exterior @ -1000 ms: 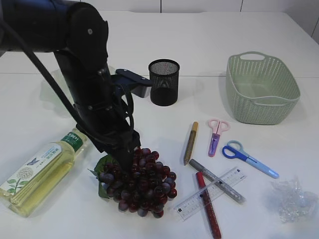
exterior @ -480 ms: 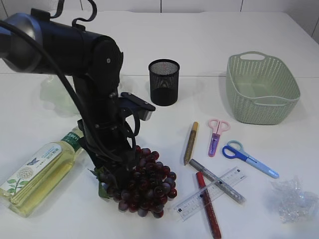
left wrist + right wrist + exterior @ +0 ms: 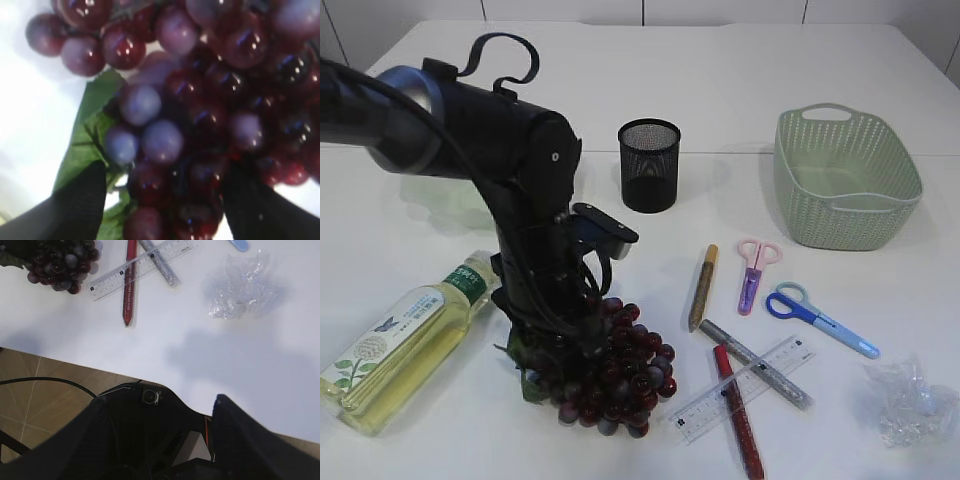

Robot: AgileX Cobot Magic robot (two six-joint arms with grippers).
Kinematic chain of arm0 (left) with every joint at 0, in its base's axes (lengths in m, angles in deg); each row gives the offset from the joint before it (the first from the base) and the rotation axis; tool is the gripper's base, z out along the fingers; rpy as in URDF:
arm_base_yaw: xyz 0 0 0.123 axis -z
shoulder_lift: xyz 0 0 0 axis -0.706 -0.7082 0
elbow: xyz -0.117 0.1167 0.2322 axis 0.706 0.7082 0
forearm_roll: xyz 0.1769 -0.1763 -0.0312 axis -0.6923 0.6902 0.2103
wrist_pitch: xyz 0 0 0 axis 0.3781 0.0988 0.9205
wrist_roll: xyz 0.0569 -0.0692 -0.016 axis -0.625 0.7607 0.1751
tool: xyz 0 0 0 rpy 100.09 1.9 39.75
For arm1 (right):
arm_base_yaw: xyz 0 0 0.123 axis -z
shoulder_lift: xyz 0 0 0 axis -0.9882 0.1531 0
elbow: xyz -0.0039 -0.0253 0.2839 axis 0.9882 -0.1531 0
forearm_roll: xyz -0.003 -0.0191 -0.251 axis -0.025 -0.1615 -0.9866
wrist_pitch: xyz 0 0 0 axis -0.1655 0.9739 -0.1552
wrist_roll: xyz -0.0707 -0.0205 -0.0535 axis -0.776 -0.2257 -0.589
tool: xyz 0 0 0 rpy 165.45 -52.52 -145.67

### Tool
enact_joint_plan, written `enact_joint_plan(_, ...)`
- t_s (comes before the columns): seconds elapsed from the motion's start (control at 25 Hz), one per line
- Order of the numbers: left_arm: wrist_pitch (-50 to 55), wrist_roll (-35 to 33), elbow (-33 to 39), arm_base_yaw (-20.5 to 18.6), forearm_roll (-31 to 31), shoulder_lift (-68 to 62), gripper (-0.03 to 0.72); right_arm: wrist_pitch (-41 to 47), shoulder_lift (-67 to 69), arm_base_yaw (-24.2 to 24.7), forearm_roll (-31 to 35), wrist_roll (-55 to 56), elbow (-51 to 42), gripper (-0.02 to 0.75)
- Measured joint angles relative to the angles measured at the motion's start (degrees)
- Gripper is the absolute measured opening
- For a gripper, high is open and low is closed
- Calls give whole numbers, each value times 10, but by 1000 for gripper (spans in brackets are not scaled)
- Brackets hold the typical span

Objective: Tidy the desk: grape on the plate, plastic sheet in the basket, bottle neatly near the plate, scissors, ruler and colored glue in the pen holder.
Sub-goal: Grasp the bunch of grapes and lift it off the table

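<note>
From the exterior view I see the left arm [image 3: 520, 200] bent down over the grapes [image 3: 610, 365], its gripper [image 3: 570, 335] buried in the top left of the bunch. The grapes lie on the table [image 3: 440, 430], not on any plate. Left of the grapes, near the gripper, lies the bottle [image 3: 405, 340] on its side. Behind the grapes stands the black mesh pen holder [image 3: 649, 165], and far to its right the green basket [image 3: 845, 175]. Right of the grapes lie a gold glue pen [image 3: 703, 286], pink scissors [image 3: 753, 272] and blue scissors [image 3: 820, 318]. Just beside the grapes, a red glue pen [image 3: 738, 410] and a silver one [image 3: 755, 362] cross under the ruler [image 3: 742, 388]. The plastic sheet [image 3: 908, 402] sits crumpled, well apart from the grapes at the right edge.

The left wrist view is nearly all grapes [image 3: 200, 115] (very close, blurred). Both dark fingers [image 3: 80, 210] show at the bottom, apart, with berries and a green leaf [image 3: 92, 130] between them; I cannot tell whether they press the fruit.

In the right wrist view, the right gripper [image 3: 160, 440] hangs past the table edge, over the floor, jaws apart and empty. Beyond it I see the plastic sheet [image 3: 242, 287], ruler [image 3: 142, 267], red pen [image 3: 130, 282] and a corner of the grapes [image 3: 60, 265].
</note>
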Motion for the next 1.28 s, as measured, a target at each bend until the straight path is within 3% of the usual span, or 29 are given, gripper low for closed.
enact_joint_plan(0.36,-1,0,-6,0,0,-23,507,0,0,0,0,1,0,501)
enact_joint_plan(0.44,0,0,-6,0,0,-23,453,0,0,0,0,1,0,501)
enact_joint_plan(0.64,9,0,-6,0,1,-23,232,-2,0,0,-1,1,0,501)
enact_joint_plan(0.76,14,0,-7,0,1,-23,164,-4,0,0,-6,1,0,501)
enact_joint_plan(1.28,93,0,-43,0,30,32,134,-5,0,0,-9,1,0,501)
